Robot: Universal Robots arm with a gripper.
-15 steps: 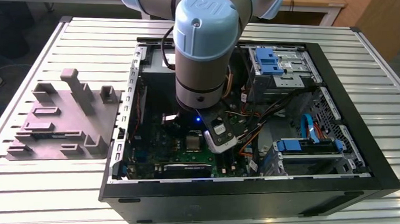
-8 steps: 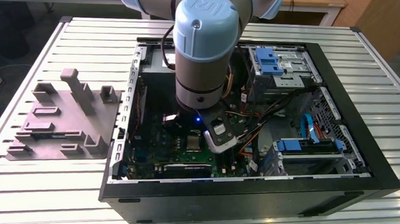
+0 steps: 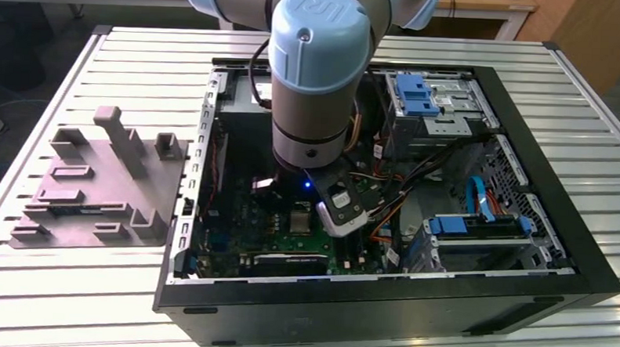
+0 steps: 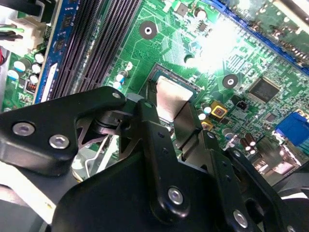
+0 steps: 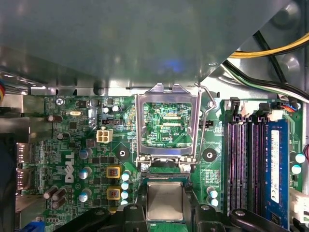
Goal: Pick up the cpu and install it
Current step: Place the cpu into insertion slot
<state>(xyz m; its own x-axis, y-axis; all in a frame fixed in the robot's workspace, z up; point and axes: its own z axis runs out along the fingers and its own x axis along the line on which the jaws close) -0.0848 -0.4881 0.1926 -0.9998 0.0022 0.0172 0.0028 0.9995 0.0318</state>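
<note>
A robot arm (image 3: 314, 80) reaches down into an open computer case (image 3: 388, 306) that lies on its side on a slatted metal desk (image 3: 74, 304).

In both wrist views the black fingers (image 4: 150, 135) are clenched on the cpu (image 5: 165, 200). It is a flat, silvery square gripped between them by two opposite edges. The chip sits directly over the processor socket (image 5: 165, 177) of the green motherboard (image 5: 72, 145). Whether it is fully seated or hangs just above the socket cannot be told.

Just beyond the fingertips, the socket's metal load plate (image 5: 166, 93) is hinged up and open. Its wire lever (image 5: 202, 125) is released beside it.

The step in hand looks like the install itself, with the pick-up done and the clamp not yet closed. Finishing the seating likely calls for the chip level and square to the socket. It also calls for a straight, gentle descent with no sideways push before the fingers let go.

The case also holds a row of dark memory slots (image 5: 241, 164) to one side of the fingers. One blue memory module (image 5: 274, 164) stands in the slot farthest from them.

In the exterior view, drive cages with blue latches (image 3: 475, 226) and bundled cables fill the side of the case well apart from the fingers.

Outside the case, a grey moulded holder (image 3: 90, 187) with upright posts rests on the desk, also well apart from the fingers.
</note>
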